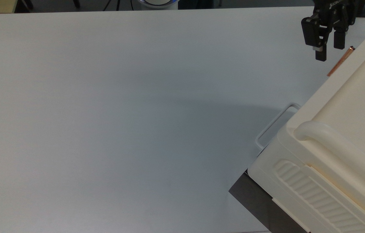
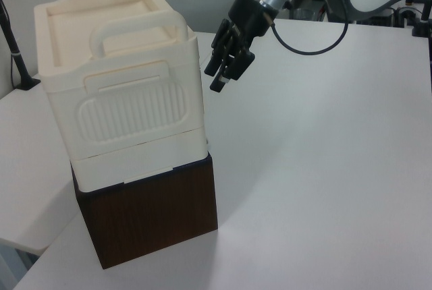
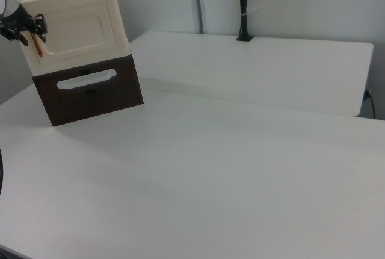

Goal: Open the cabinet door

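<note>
Lettering on my gripper (image 1: pixel 328 53) is too small to read. Its fingers are open, hanging in the air just beside the copper handle (image 1: pixel 341 61), on the top view's left of it, not touching. That handle edges the cabinet door (image 3: pixel 78 31), closed, above the dark drawer (image 3: pixel 90 93).

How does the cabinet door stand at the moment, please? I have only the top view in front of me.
Observer: In the right view, the cabinet door sits shut, flush in its frame.
Operator: How does the copper handle run on it?
Observer: Upright, along the door's edge at the right view's left.
Operator: At what height is the gripper?
Observer: About level with the handle's upper end, well above the dark drawer below the door.
</note>
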